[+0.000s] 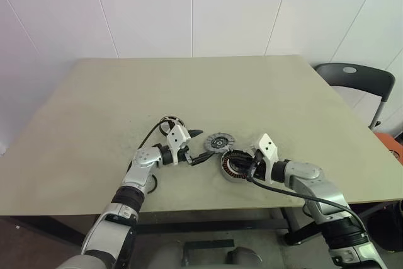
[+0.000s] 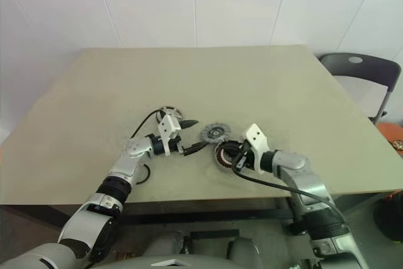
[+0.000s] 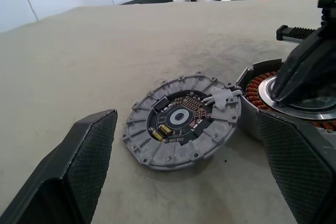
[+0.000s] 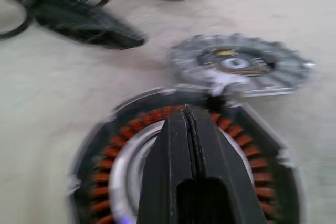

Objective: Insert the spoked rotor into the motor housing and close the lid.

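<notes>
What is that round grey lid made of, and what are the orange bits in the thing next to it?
The lid looks like cast metal, probably aluminium: dull grey and ribbed, with a small circuit board inside. The orange bits in the motor housing look like copper wire coils, wound in a ring around a shiny silver hub, seemingly polished metal.

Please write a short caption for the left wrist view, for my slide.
Open left tool faces the grey lid lying flat beside the coil housing.

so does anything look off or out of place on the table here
Nothing stands out. The round grey slotted metal lid lies flat beside the copper-coiled round motor housing, which also sits flat on the table, with no spill or damage visible.
</notes>
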`<state>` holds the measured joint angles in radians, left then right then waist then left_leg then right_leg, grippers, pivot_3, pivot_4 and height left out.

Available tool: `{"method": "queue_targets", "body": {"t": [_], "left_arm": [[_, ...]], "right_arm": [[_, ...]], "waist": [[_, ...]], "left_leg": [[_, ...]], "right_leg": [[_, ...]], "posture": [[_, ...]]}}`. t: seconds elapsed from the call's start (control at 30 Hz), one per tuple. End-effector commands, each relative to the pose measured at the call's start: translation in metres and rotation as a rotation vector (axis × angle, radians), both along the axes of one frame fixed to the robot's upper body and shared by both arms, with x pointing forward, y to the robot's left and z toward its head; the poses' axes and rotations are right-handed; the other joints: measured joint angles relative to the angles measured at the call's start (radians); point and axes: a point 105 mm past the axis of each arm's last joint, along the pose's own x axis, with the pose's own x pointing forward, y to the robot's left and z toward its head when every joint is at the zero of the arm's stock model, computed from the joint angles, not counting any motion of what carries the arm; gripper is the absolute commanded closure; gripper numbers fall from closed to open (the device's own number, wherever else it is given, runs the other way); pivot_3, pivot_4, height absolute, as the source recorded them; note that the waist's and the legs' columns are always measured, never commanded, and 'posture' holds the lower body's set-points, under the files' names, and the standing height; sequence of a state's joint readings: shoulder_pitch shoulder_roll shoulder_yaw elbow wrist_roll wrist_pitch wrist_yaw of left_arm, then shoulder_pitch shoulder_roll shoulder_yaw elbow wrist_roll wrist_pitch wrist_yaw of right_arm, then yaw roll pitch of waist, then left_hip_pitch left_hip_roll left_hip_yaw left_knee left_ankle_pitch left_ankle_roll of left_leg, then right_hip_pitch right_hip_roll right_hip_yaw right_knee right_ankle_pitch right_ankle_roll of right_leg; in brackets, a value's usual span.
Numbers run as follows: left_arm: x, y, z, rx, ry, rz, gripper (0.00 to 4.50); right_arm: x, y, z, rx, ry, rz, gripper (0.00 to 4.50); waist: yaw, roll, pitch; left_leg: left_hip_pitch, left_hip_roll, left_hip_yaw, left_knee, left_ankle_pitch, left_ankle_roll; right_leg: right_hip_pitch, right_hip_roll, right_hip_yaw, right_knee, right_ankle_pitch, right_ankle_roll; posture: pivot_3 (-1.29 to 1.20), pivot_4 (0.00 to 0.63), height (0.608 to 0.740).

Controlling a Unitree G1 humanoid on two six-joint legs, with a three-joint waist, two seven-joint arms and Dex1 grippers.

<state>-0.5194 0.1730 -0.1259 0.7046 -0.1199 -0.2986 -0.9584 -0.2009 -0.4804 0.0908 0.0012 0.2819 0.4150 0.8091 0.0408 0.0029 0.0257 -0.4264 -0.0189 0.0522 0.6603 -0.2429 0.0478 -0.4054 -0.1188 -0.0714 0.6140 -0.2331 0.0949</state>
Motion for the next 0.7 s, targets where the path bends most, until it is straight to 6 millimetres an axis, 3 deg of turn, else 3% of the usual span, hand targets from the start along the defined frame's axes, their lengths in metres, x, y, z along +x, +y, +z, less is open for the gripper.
{"method": "queue_targets", "body": {"t": [0.03,0.13,0.27,0.4,0.53,0.7], "left_arm": [[0.009,-0.001,0.023,-0.078,-0.046,0.023,0.0],[0.015,0.003,0.04,-0.185,-0.03,0.063,0.0],[0.02,0.006,0.054,-0.318,0.061,0.114,0.0],[0.018,0.017,0.049,-0.388,0.205,0.187,0.0],[0.012,0.027,0.031,-0.423,0.44,0.274,0.0],[0.008,0.038,0.039,-0.569,0.637,0.326,0.0]], "right_arm": [[0.016,-0.003,0.047,0.209,-0.12,-0.054,4.49],[0.013,-0.006,0.069,0.324,-0.143,-0.036,4.49],[0.006,-0.01,0.068,0.271,-0.136,0.016,4.49],[0.003,-0.019,0.066,0.192,-0.142,0.033,4.49],[-0.003,-0.029,0.075,0.186,-0.154,0.057,4.49],[-0.004,-0.043,0.08,0.14,-0.166,0.057,4.49]], "waist": [[0.0,0.0,0.0],[0.001,0.0,0.0],[0.001,0.0,0.0],[-0.002,0.0,0.0],[-0.002,0.001,0.001],[0.001,0.0,0.002]], "left_leg": [[0.0,0.0,0.0,0.0,0.0,0.0],[0.0,0.0,0.0,-0.001,0.0,0.0],[-0.001,0.0,0.0,-0.001,0.0,0.001],[-0.001,0.0,0.0,-0.001,0.0,0.001],[-0.001,0.0,0.0,-0.001,0.0,0.001],[-0.001,0.0,-0.001,0.001,0.0,0.001]], "right_leg": [[0.0,0.0,0.0,0.0,0.0,0.0],[-0.001,0.0,0.001,0.0,0.0,0.0],[0.0,0.0,0.001,-0.001,0.0,0.0],[0.0,0.0,0.001,-0.001,0.0,0.0],[0.0,0.001,0.001,-0.001,0.0,0.0],[0.0,0.0,0.0,0.0,0.0,0.0]], "posture": [[0.0,0.0,0.74],[0.0,0.0,0.74],[0.0,0.0,0.74],[0.0,0.0,0.74],[0.0,0.0,0.74],[0.0,0.0,0.74]]}}
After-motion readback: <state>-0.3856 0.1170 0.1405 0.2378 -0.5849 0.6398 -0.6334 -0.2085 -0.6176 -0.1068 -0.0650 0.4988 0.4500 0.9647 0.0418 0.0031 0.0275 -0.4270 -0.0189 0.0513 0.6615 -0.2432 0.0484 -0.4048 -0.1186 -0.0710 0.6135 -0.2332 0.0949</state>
